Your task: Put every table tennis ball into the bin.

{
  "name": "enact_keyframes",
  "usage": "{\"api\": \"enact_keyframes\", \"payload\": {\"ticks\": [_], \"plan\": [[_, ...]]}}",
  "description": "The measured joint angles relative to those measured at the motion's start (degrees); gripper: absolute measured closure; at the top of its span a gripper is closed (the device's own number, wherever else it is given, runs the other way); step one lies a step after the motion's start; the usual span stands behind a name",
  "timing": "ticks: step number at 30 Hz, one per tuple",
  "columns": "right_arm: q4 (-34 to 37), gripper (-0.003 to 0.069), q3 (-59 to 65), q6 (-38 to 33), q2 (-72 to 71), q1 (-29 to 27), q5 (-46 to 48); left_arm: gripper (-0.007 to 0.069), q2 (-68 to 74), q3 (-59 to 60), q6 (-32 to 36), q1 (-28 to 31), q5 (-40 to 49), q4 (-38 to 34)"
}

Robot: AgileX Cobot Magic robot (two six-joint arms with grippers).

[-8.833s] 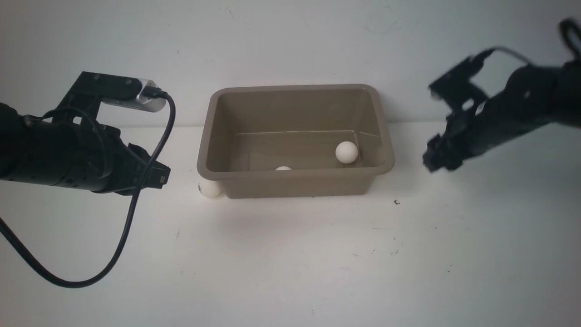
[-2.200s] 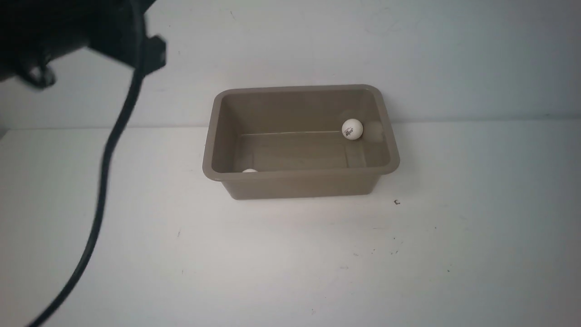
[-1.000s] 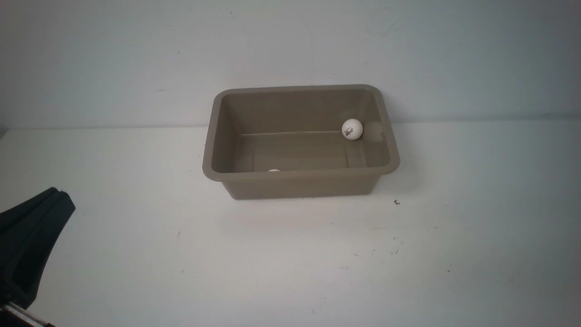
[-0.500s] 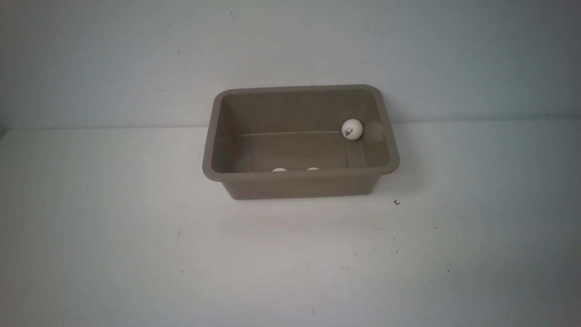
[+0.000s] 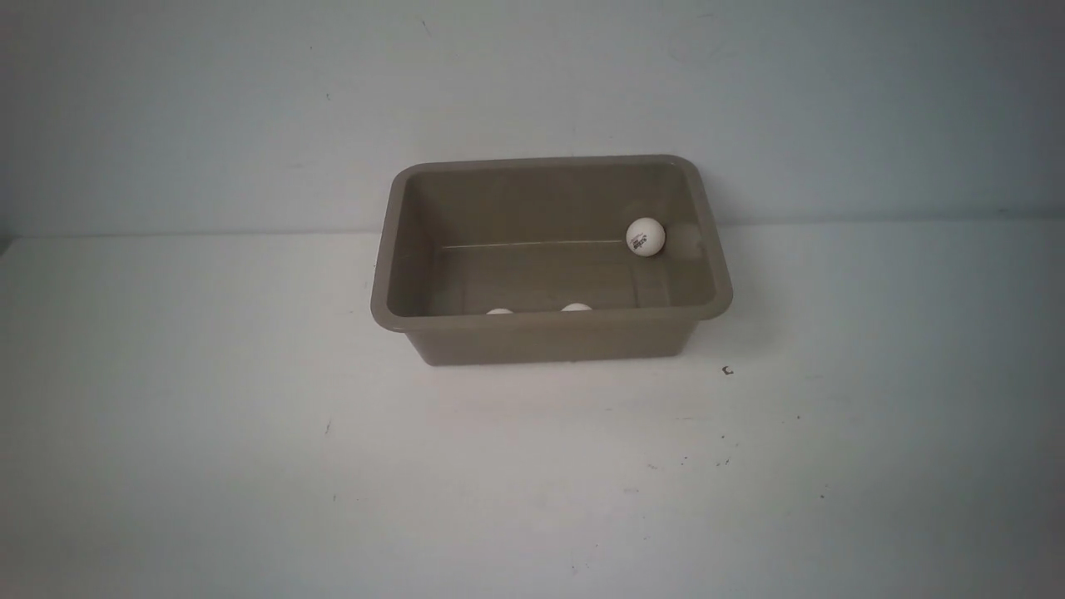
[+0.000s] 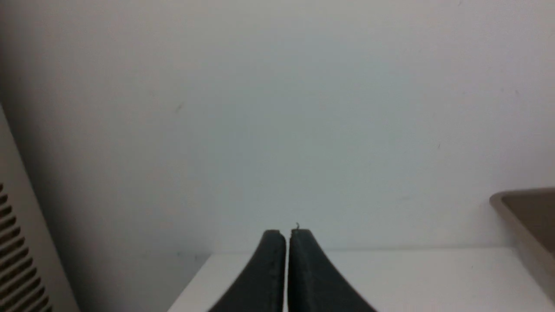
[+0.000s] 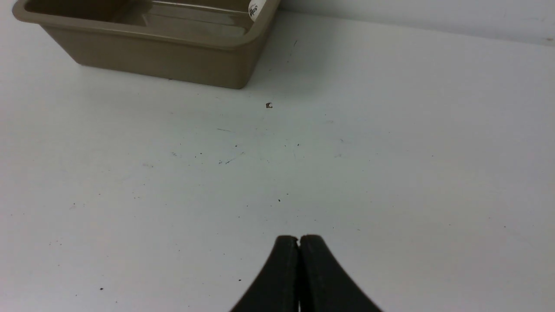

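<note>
White table [image 5: 532,482]; bin [image 5: 549,337] with balls [image 5: 646,236] well apart from both claws [image 7: 298,238], each closed, empty.

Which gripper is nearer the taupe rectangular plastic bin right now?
Left, judging by the wrist views. The left gripper is shut, with the taupe rectangular plastic bin close off to its side. The right gripper, also shut, faces the bin across a stretch of white table.
</note>
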Motion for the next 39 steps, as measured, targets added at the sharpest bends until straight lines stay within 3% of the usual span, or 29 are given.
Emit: {"api": "enact_keyframes", "payload": {"ticks": [10,14,15,16,17,19,20,21,23,26,30,39], "plan": [[0.0,0.0676,0.0,0.0,0.0,0.0,0.0,0.0629,0.0,-6.3,4.7,0.1,4.4,0.0],[0.0,0.0676,0.0,0.0,0.0,0.0,0.0,0.0629,0.0,-7.8,-0.8,0.1,5.2,2.4],[0.1,0.0676,0.0,0.0,0.0,0.0,0.0,0.0629,0.0,-7.8,-13.5,0.1,5.4,12.3],[0.1,0.0676,0.0,0.0,0.0,0.0,0.0,0.0629,0.0,-7.6,-18.2,0.1,5.6,18.2],[0.1,0.0676,0.0,0.0,0.0,0.0,0.0,0.0629,0.0,-7.2,-30.5,0.1,6.4,28.5],[0.1,0.0676,0.0,0.0,0.0,0.0,0.0,0.0629,0.0,-6.7,-44.1,0.1,8.0,43.6],[0.1,0.0676,0.0,0.0,0.0,0.0,0.0,0.0629,0.0,-6.1,-57.8,0.1,10.7,56.4],[0.1,0.0676,0.0,0.0,0.0,0.0,0.0,0.0629,0.0,-6.1,-59.7,0.1,11.3,58.2],[0.1,0.0676,0.0,0.0,0.0,0.0,0.0,0.0629,0.0,-5.5,-78.6,0.1,18.1,74.6],[0.1,0.0676,0.0,0.0,0.0,0.0,0.0,0.0629,0.0,-4.8,-94.8,0.1,27.2,87.8],[0.1,0.0676,0.0,0.0,0.0,0.0,0.0,0.0629,0.0,-4.6,-100.4,0.1,29.5,92.9],[0.1,0.0676,0.0,0.0,0.0,0.0,0.0,0.0629,0.0,0.0,-100.5,0.1,25.1,88.9]]}}
